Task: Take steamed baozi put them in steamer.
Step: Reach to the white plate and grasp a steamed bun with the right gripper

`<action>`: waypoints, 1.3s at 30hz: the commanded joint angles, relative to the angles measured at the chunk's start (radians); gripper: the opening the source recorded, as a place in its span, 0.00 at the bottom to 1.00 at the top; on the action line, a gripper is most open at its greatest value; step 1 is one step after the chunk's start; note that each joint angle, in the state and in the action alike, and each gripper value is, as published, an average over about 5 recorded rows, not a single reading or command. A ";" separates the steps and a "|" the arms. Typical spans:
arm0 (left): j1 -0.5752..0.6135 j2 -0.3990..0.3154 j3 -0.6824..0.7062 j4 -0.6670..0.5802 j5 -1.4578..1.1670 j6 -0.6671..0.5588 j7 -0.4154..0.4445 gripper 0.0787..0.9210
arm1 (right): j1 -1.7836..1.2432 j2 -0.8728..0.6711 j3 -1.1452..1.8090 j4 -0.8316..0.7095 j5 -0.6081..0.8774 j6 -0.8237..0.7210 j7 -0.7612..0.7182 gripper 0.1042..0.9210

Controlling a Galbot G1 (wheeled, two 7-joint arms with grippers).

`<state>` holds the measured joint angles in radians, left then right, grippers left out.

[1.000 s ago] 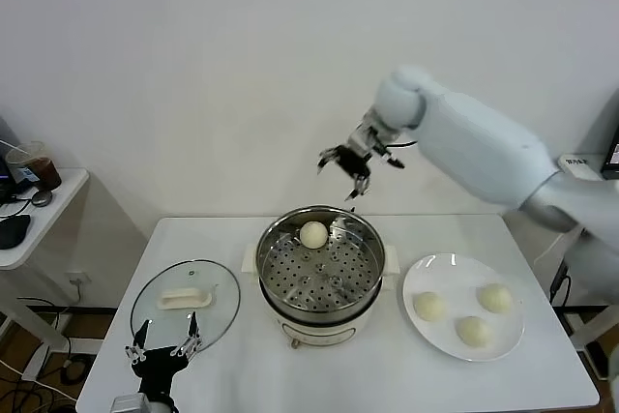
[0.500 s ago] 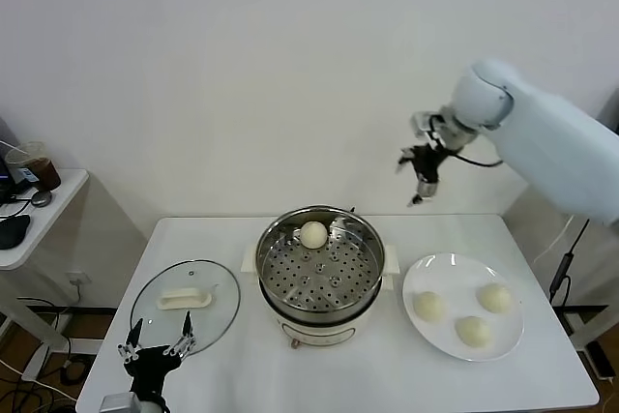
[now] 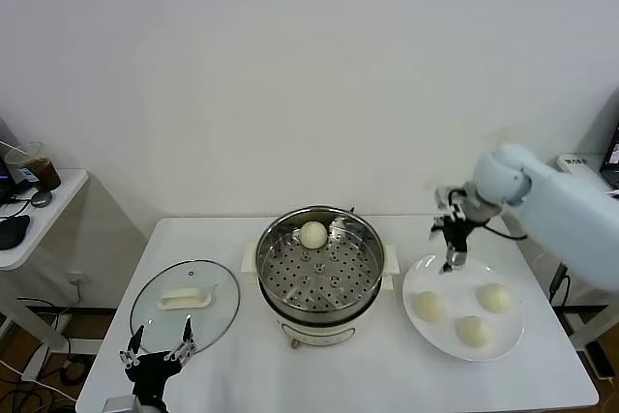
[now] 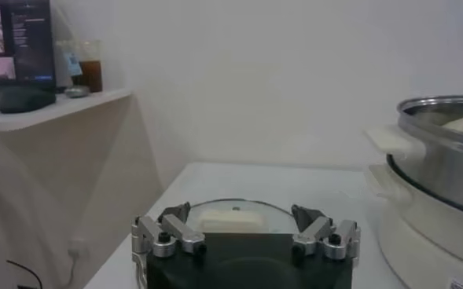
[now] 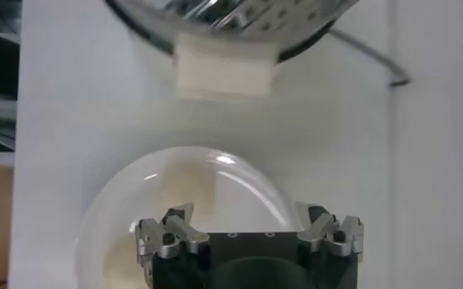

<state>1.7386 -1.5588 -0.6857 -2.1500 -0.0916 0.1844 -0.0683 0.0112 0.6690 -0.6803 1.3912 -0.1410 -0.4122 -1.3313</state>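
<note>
The steamer (image 3: 274, 282) stands mid-table with one baozi (image 3: 312, 234) on its perforated tray at the back. Three baozi (image 3: 428, 306) (image 3: 494, 297) (image 3: 473, 330) lie on a white plate (image 3: 440, 273) to its right. My right gripper (image 3: 452, 258) is open and empty, pointing down just above the plate's far left rim, apart from the buns. In the right wrist view the gripper (image 5: 247, 216) hangs over the plate (image 5: 239, 177), with the steamer's handle (image 5: 225, 74) beyond. My left gripper (image 3: 155, 355) is open and empty at the table's front left, by the lid.
A round glass lid (image 3: 184, 302) with a cream handle lies left of the steamer; it also shows in the left wrist view (image 4: 235, 212) beside the steamer (image 4: 443, 169). A side table (image 3: 39, 205) with a cup stands far left. The wall is close behind.
My right arm swung from above the steamer's back to the right and came down to the plate's far left rim, still open and empty. The left gripper barely shifted.
</note>
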 commanded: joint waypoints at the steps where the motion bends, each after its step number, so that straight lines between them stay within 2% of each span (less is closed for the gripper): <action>1: 0.001 0.002 -0.001 -0.001 0.000 0.001 0.000 0.88 | -0.166 -0.024 0.077 0.024 -0.069 -0.020 0.004 0.88; 10: 0.001 -0.003 0.007 0.004 0.002 -0.001 0.004 0.88 | -0.234 0.021 0.131 -0.013 -0.094 -0.015 0.058 0.88; 39: -0.001 -0.002 0.006 0.011 0.002 -0.001 0.007 0.88 | -0.257 0.103 0.136 -0.106 -0.150 0.069 0.083 0.88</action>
<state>1.7365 -1.5608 -0.6800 -2.1380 -0.0900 0.1839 -0.0605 -0.2388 0.7664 -0.5468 1.2946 -0.2844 -0.3545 -1.2527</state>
